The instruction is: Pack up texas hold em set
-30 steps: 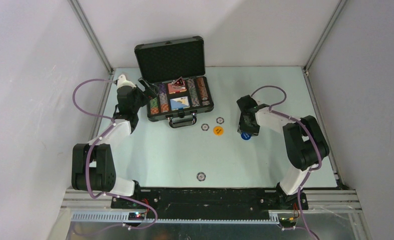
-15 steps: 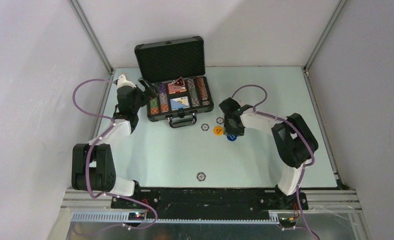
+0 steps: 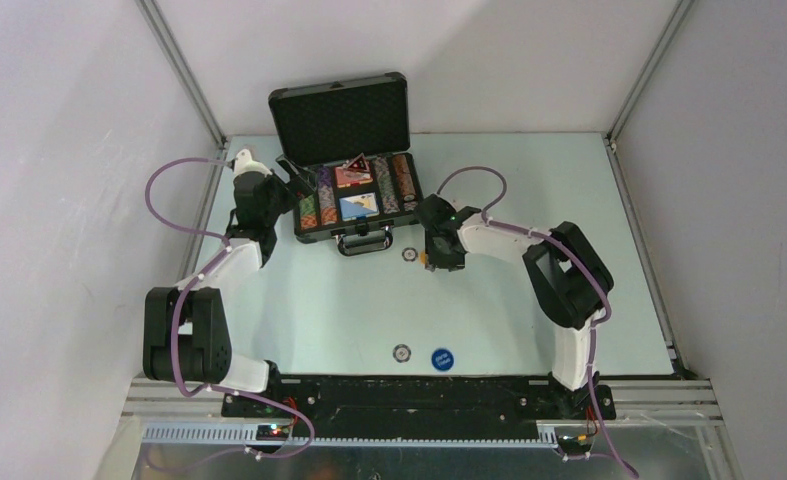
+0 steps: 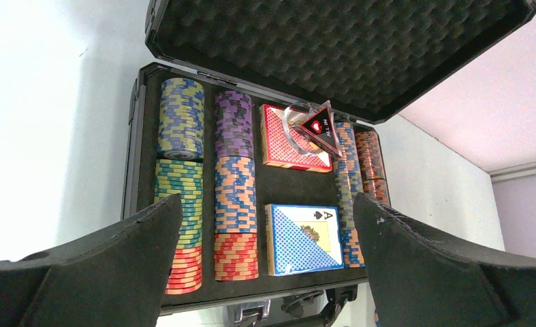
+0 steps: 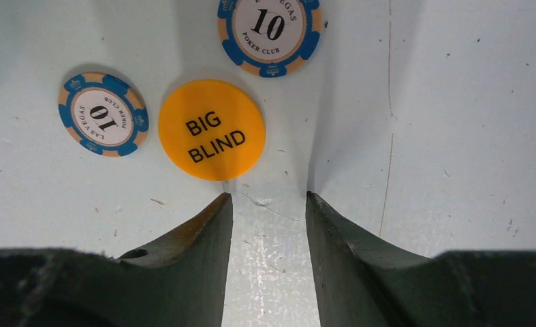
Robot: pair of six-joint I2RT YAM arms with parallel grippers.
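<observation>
Moved: right gripper (image 3: 435,260) is now sitting much closer to the briefcase (image 3: 339,118) than a second ago, and the blue button (image 3: 441,358) that was under it is now lying by the near edge of the table (image 3: 299,300)
Right tool: fingers are standing a little apart with only bare table between them, tips hovering just short of the orange button (image 5: 211,129)
Loose pieces: two blue-edged chips (image 5: 103,114) are flanking the orange button, and a lone chip (image 3: 401,352) is lying just beside the blue button
Left tool: left gripper (image 4: 266,199) is gaping wide, empty, hanging at the briefcase's left end
Set: briefcase is standing open by the far edge, holding chip rows (image 4: 236,197) and a red deck (image 4: 285,136) with the triangular marker (image 4: 319,126) resting on it
</observation>
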